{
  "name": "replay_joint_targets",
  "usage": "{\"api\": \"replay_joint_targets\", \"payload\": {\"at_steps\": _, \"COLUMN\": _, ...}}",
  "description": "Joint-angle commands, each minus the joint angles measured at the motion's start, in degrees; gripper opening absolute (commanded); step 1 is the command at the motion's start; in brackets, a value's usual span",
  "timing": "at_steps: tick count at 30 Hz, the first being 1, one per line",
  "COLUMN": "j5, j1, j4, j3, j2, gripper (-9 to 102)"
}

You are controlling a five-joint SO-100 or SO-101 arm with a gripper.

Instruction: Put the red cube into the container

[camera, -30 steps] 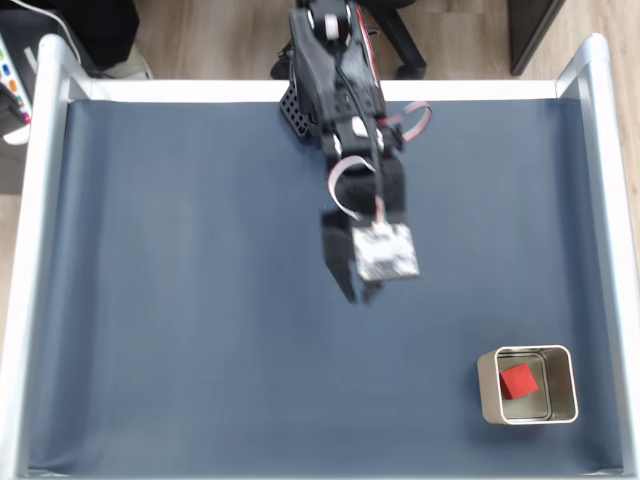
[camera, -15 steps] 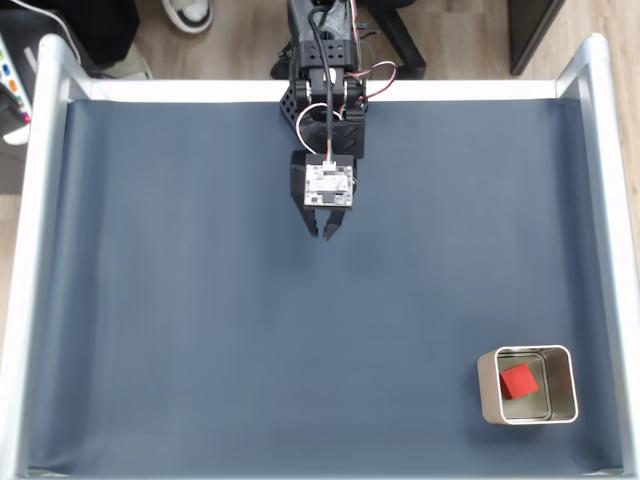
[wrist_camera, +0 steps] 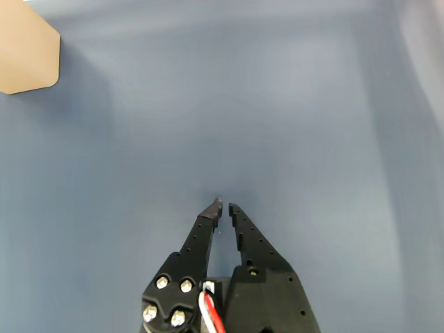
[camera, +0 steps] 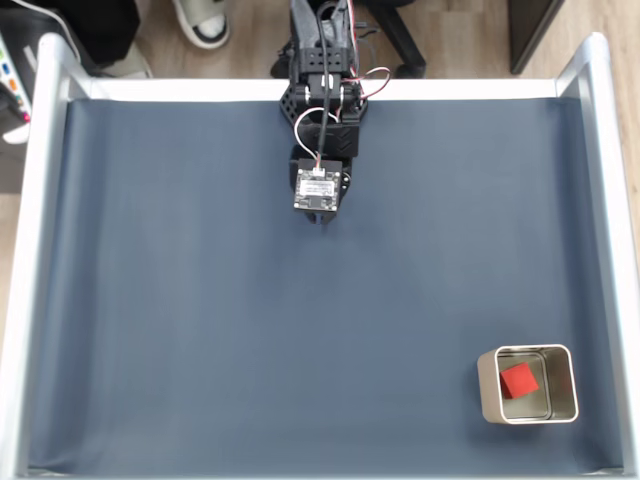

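Red cube (camera: 517, 381) inside the container (camera: 562, 357) at five o'clock on the tabletop (camera: 180, 300); end effector (wrist_camera: 223, 204) (empty, tips nearly together) toward twelve.

The hand (wrist_camera: 224, 204) enters from the bottom edge, black, its two tapered fingers pointing up toward the middle of the picture. Their tips stand almost together, with only a thin slit between them and nothing held there. Silver screws (wrist_camera: 168, 299) dot the left finger's base, and red and white wires (wrist_camera: 210, 310) run down between the two bases. Beneath lies a plain blue-grey tabletop (wrist_camera: 312, 125). A pale beige shape with a rounded corner (wrist_camera: 26, 52) sits at the top left corner.
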Motion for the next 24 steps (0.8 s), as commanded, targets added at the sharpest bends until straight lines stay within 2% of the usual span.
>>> {"api": "replay_joint_targets", "payload": {"at_steps": 1, "j5": 1.67, "j1": -0.09, "j4": 1.41, "j3": 0.53, "j2": 1.85, "gripper": 0}}
{"api": "replay_joint_targets", "payload": {"at_steps": 10, "j5": 0.26, "j1": -0.7, "j4": 10.11, "j3": 0.7, "j2": 3.96, "gripper": 0}}
{"api": "replay_joint_targets", "payload": {"at_steps": 24, "j5": -2.46, "j1": -0.62, "j4": 17.67, "j3": 0.7, "j2": 3.96, "gripper": 1}}
